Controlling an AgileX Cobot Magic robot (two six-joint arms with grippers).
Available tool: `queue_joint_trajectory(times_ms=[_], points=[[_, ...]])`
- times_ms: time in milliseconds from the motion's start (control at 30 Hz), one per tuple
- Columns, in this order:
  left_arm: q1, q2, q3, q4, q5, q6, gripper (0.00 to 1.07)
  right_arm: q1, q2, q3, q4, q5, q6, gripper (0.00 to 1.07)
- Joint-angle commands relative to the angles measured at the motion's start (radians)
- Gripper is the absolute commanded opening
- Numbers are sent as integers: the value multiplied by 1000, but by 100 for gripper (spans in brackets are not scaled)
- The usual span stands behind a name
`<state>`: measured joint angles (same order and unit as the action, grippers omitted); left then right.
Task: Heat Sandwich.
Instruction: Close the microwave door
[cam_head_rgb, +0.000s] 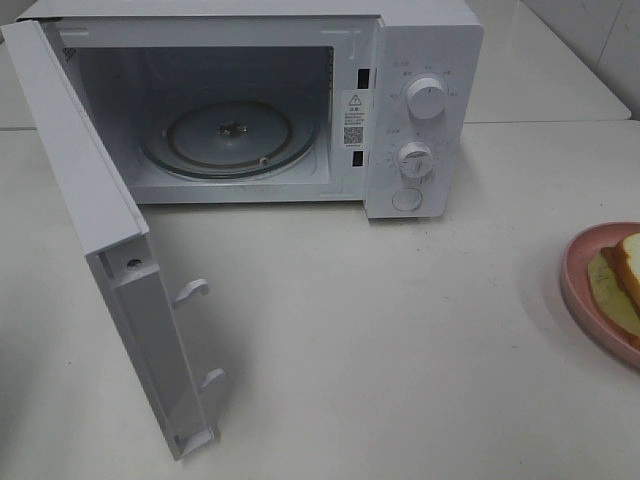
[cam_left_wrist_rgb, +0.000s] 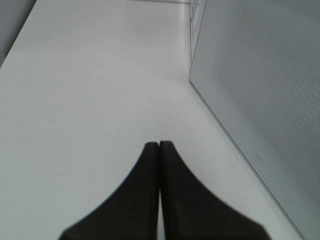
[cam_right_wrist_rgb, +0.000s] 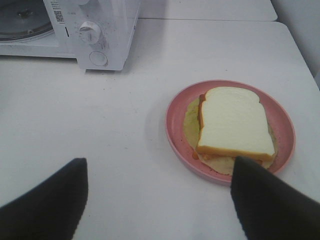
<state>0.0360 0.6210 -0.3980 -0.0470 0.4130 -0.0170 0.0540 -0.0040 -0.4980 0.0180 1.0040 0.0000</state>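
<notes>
The sandwich (cam_right_wrist_rgb: 235, 122), white bread with tan crust over yellow-green filling, lies on a round pink plate (cam_right_wrist_rgb: 175, 120); the high view shows only part of the sandwich (cam_head_rgb: 622, 280) and plate (cam_head_rgb: 578, 280) at the right edge. My right gripper (cam_right_wrist_rgb: 160, 195) hovers open near the plate, one finger (cam_right_wrist_rgb: 265, 200) over its near rim. My left gripper (cam_left_wrist_rgb: 159, 145) is shut with nothing between its fingers, over the white table beside the open microwave door (cam_left_wrist_rgb: 260, 100). Neither gripper appears in the high view.
The white microwave (cam_head_rgb: 420, 100) stands at the back with its door (cam_head_rgb: 110, 250) swung wide open toward the front left. Its glass turntable (cam_head_rgb: 230, 135) is bare. Two knobs (cam_head_rgb: 427, 98) sit on its right panel. The table (cam_head_rgb: 380, 350) is white.
</notes>
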Motion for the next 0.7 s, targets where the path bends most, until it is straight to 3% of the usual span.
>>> queue_joint_trajectory(times_ms=[33, 233, 600, 700], points=[[-1, 47, 82, -3, -276, 1, 0, -8, -28, 1, 1, -9, -13, 76], [-1, 149, 149, -3, -509, -2, 0, -8, -28, 1, 1, -9, -13, 76], [-1, 410, 153, 10, -856, -3, 0, -8, -28, 1, 1, -9, -13, 76], [-1, 520, 153, 92, -992, -45, 0, -8, -28, 1, 1, -9, -13, 76]])
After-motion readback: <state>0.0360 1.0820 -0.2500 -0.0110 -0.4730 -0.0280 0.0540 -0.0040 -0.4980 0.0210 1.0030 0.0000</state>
